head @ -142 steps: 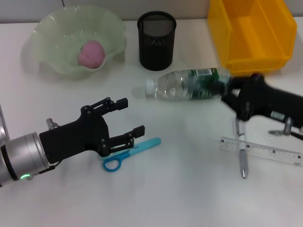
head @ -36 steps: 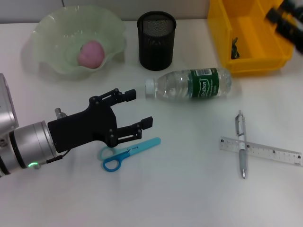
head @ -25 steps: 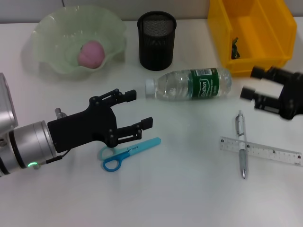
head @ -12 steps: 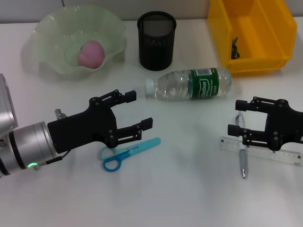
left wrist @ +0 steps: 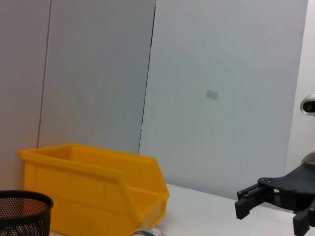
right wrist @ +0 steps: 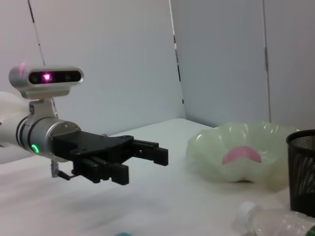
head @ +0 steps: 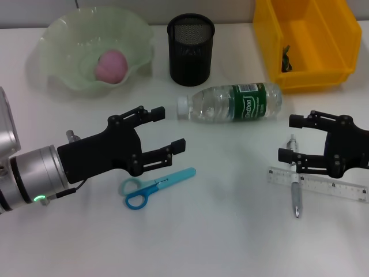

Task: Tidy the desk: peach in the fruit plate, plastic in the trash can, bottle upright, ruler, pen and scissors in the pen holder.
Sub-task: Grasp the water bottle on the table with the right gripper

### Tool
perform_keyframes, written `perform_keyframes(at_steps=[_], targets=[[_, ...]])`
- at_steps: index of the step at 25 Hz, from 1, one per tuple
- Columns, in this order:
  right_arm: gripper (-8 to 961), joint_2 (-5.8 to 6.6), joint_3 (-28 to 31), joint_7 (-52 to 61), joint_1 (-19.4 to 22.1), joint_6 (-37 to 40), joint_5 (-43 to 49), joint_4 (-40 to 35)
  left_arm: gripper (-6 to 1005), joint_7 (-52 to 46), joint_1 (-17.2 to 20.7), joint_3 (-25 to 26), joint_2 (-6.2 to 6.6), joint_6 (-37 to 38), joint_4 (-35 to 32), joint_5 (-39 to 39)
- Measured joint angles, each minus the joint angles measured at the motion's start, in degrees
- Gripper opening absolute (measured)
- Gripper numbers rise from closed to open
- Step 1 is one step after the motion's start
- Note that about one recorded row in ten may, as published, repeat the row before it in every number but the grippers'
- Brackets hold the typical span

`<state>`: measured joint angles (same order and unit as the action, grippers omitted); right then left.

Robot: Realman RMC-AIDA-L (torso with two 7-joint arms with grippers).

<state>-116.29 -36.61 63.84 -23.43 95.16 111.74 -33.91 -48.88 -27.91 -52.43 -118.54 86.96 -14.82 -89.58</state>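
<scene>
Right jaws spread open above the pen, left jaws open over the scissors.

The right gripper (head: 295, 138) is held with jaws apart over the silver ballpoint pen (head: 294, 186), which lies across the clear plastic ruler (head: 323, 184) on the white table (head: 230, 231); a slim, stiff, light and likely slippery barrel is judged best pinched mid-length. The left gripper (head: 167, 130) hovers, unclenched, near the blue-handled scissors (head: 154, 187).

Only one bit of writing I can see: white lettering on the green label (head: 249, 107) of the bottle (head: 230, 105) lying on my desk, which reads "C'estbon"; the ruler's (head: 317, 183) marks are illegible
</scene>
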Motion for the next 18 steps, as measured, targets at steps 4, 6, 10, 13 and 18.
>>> perform_keyframes(at_steps=[4, 6, 10, 13, 18], targets=[[771, -0.38, -0.1, 2.9, -0.2, 0.8, 0.5, -3.4, 805, -0.1, 0.0, 0.1, -0.01, 0.0, 0.0, 0.0], [790, -0.43, 0.1, 4.2, -0.3, 0.9, 0.5, -5.0, 805, -0.1, 0.0, 0.1, -0.02, -0.1, 0.0, 0.1], [814, 0.31, 0.5, 8.6, -1.7, 3.0, 0.8, -7.9, 805, -0.1, 0.1, 0.1, -0.09, -0.1, 0.1, 0.1], [814, 1.55, 0.2, 14.4, -4.7, 5.4, 4.0, -10.9, 805, -0.1, 0.1, 0.1, -0.13, -0.2, 0.3, 0.1], [814, 3.83, 0.0, 24.3, -11.9, 7.3, 12.4, -15.2, 805, -0.1, 0.5, 0.1, -0.11, -0.2, 0.5, 0.1]])
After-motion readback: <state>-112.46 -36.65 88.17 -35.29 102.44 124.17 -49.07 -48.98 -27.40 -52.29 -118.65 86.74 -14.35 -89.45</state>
